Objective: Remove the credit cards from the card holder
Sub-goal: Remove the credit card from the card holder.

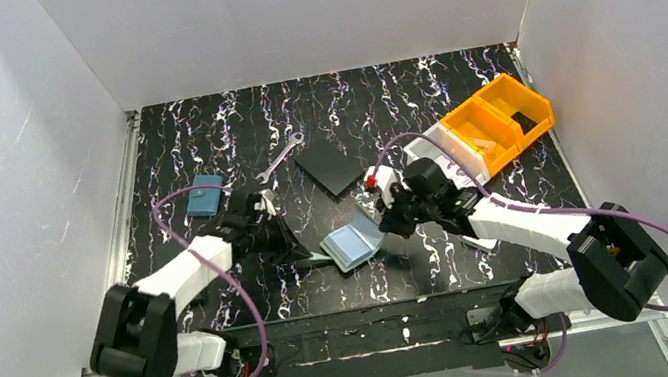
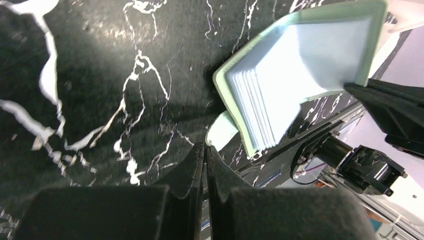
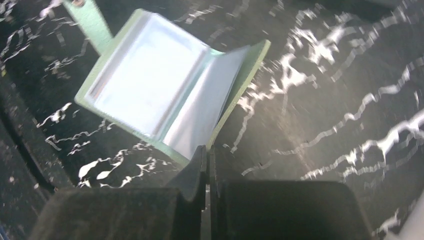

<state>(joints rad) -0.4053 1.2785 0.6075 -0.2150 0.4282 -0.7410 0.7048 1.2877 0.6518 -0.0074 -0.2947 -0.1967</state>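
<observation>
The right gripper (image 3: 206, 149) has its jaws pressed together at the near corner of the card holder (image 3: 145, 85). They look clamped on the thin mint-green edge of its raised cover, though the wrist view is blurred there and I would not swear the edge sits between the pads. The left gripper (image 2: 205, 147) has its jaws closed on the end of the holder's small closing tab, with their tips low over the worktop (image 1: 416, 94).

The holder lies open between the two arms, toward the near side of the worktop. One cover is flat and the other is tilted up, with a stack of pale blue sleeves (image 2: 255, 105) fanned between them. No credit cards can be made out, so I judge they are tucked in the sleeves and none is out yet.

Farther back, well apart from the holder, are a blue pouch (image 1: 205, 196), a wrench (image 1: 281, 156), a black square plate (image 1: 329, 167) and a yellow bin (image 1: 499, 122).

The main risk is the grip. A pinch on so little of a slick cover could slip off as the arm pulls, and the holder would flop shut. The flat cover is held only by its closing tab, so any lift or tug may drag the whole holder along instead of opening it. It could then slide toward the near edge of the worktop, or the sleeves could fold over and hide the card openings.
</observation>
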